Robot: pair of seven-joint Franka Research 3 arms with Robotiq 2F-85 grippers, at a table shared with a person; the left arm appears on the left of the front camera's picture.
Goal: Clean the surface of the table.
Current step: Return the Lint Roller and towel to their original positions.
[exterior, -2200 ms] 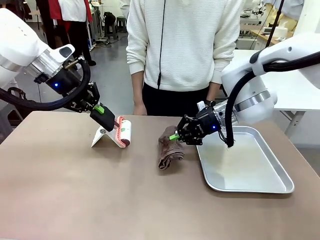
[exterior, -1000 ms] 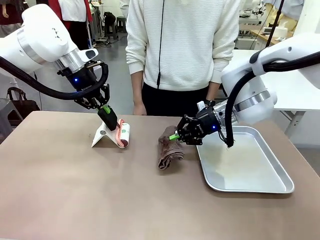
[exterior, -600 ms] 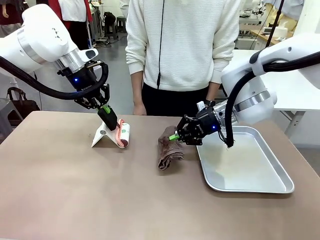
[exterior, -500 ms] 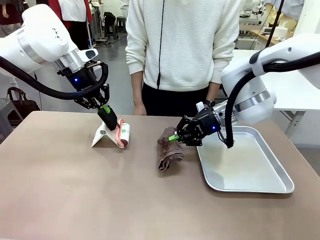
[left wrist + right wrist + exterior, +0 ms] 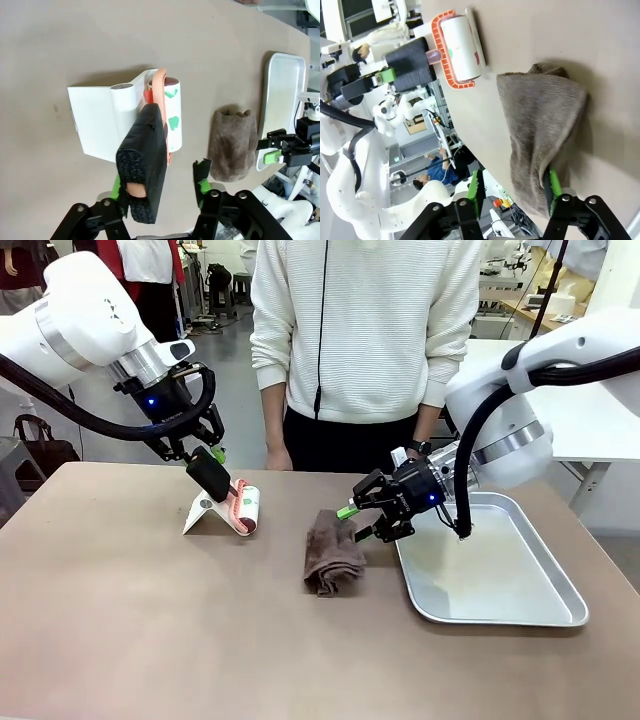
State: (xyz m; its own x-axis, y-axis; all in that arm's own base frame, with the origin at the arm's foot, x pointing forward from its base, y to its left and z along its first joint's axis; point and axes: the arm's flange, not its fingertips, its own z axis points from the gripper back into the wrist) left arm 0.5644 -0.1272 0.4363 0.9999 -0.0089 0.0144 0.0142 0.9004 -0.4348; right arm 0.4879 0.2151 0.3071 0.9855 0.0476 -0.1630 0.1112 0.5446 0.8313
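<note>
You are looking across the brown table (image 5: 150, 640) at a person standing on its far side. A crumpled brown cloth (image 5: 332, 558) lies near the middle of the table, just left of a silver tray (image 5: 500, 580). The right gripper (image 5: 352, 523) hovers at the cloth's upper right edge with its fingers spread apart. The right wrist view adds what the front hides: one green pad (image 5: 554, 183) touches the cloth's edge, the other stands clear, and nothing is clamped.

To the left, a lint roller (image 5: 247, 506) rests in a white stand (image 5: 203, 512). The left gripper (image 5: 212, 464) is at the roller's black foam handle (image 5: 209, 472). The left wrist view shows its jaws parted: the handle (image 5: 144, 165) lies against one finger, and the other finger (image 5: 201, 176) stands apart from it.
</note>
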